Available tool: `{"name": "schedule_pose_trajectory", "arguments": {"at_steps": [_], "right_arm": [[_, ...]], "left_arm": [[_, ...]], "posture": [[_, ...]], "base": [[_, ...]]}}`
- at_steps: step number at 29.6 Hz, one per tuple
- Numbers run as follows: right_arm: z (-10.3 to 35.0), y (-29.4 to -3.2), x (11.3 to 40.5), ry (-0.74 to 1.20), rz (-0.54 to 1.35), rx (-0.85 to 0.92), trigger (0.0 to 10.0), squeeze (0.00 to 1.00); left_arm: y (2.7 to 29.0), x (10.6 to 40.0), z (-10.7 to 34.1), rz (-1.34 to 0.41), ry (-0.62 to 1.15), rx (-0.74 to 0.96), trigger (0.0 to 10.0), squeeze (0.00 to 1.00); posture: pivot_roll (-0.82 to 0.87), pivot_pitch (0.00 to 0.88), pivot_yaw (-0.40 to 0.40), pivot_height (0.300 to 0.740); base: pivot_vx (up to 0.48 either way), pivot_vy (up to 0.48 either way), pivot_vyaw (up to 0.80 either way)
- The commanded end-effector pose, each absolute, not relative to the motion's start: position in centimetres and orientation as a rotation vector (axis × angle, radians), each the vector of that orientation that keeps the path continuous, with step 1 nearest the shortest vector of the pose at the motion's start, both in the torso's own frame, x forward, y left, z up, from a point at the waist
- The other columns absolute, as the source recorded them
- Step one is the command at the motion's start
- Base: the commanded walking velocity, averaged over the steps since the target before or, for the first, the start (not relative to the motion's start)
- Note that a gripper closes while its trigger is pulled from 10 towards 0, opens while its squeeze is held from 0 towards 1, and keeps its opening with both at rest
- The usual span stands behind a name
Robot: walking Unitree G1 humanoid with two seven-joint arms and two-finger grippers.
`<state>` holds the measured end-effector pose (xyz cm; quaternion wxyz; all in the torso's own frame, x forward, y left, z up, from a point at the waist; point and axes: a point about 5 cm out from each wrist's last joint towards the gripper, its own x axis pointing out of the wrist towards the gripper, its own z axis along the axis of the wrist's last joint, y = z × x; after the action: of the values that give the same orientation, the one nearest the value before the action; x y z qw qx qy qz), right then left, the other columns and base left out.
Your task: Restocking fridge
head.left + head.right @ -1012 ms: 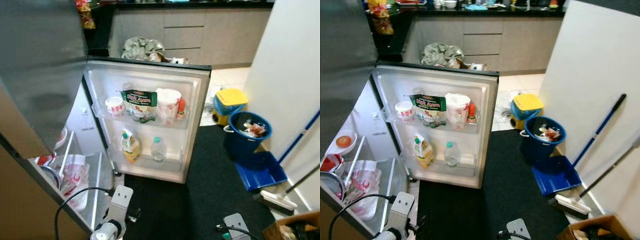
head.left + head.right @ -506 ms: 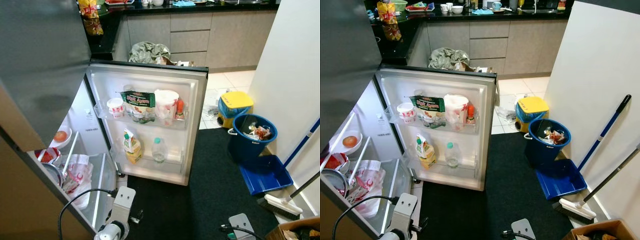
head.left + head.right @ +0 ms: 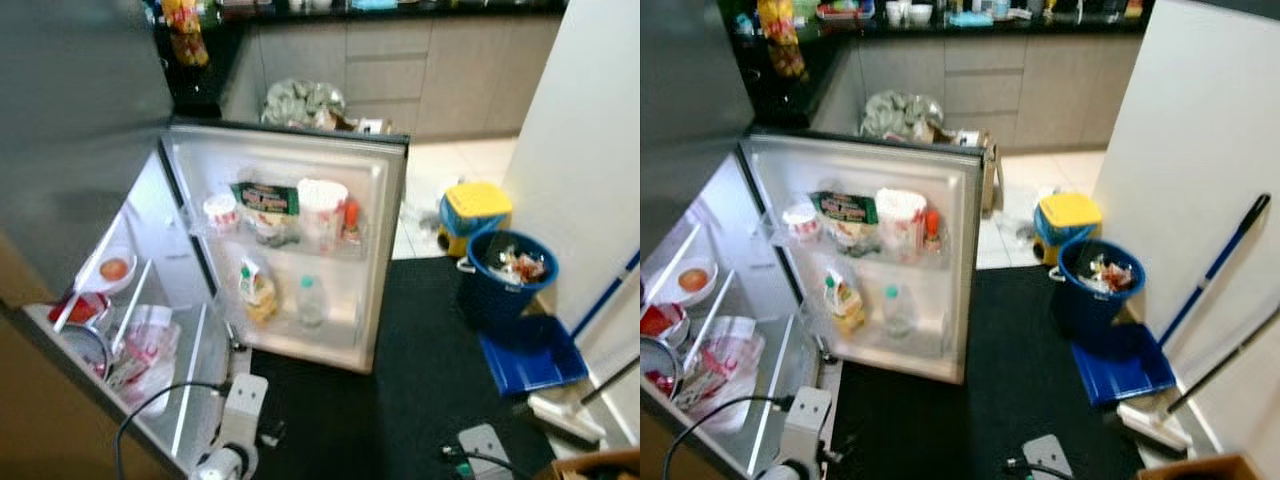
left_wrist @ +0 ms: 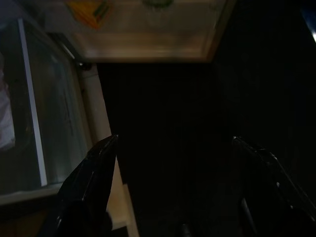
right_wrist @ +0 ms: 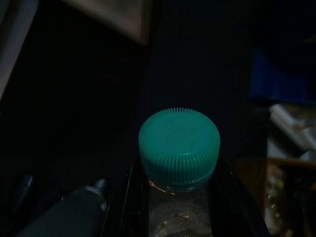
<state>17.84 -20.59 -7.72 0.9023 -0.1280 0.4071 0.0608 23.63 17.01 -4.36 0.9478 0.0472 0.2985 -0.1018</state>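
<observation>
Two pincers are hanging low over a black floor mat [image 3: 1020, 400] in front of an open fridge [image 3: 150, 230]. The right pincer [image 5: 180, 197] is clenched around a clear bottle [image 5: 177, 212] with a ridged green cap [image 5: 178, 148], its black fingers [image 5: 133, 197] pressing against the bottle's neck on both sides, so the bottle is sitting in that grasp above the mat and well apart from the fridge. The left pincer [image 4: 173, 163] is released, its two fingers spread wide with nothing between them, hovering over the mat just beside the fridge's lower edge.

The fridge door [image 3: 300, 240] is standing swung wide. Its upper door shelf is carrying a small white cup [image 3: 220, 212], a green packet [image 3: 265, 205], a tall white tub [image 3: 322, 208] and a small red bottle [image 3: 351, 215]. The lower door shelf is holding a yellow carton [image 3: 256, 295] and a clear water bottle [image 3: 311, 300], standing near each other. Inside the fridge, a bowl with something orange [image 3: 112, 270] is resting on a glass shelf, and a white and red bag [image 3: 145, 350] is lying lower down.

To the robot's right, a blue bucket [image 3: 1095, 290] full of scraps is standing by the white wall, with a yellow-lidded bin [image 3: 1068, 225] just behind it and a blue dustpan [image 3: 1125, 365] in front. A broom with a dark grey handle [image 3: 1210, 280] is leaning against the wall. A dark tabletop [image 3: 970, 18] is running along the far cabinets, blurred.
</observation>
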Motion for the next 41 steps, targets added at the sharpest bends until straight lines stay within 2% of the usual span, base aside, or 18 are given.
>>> {"name": "schedule_pose_trajectory", "arguments": {"at_steps": [1, 14, 41], "right_arm": [[-7.97, -20.27, 17.42, 0.852, 0.131, -0.254, 10.0, 0.0], [-7.95, -20.2, 17.48, 0.85, 0.133, -0.252, 10.0, 0.0], [-8.0, -20.24, 17.32, 0.851, 0.129, -0.25, 10.0, 0.0]], "left_arm": [[17.19, 23.26, -4.67, -0.197, 0.629, 0.089, 10.0, 0.0], [17.45, 23.36, -4.56, -0.188, 0.619, 0.095, 10.0, 0.0], [16.89, 23.34, -4.51, -0.238, 0.608, 0.103, 10.0, 0.0]], "posture": [[-0.05, 0.031, -0.002, 0.74], [-0.05, 0.031, -0.001, 0.74], [-0.06, 0.04, 0.004, 0.74]], "base": [[0.0, 0.0, 0.0], [0.0, 0.0, 0.0], [0.369, 0.0, 0.0]]}}
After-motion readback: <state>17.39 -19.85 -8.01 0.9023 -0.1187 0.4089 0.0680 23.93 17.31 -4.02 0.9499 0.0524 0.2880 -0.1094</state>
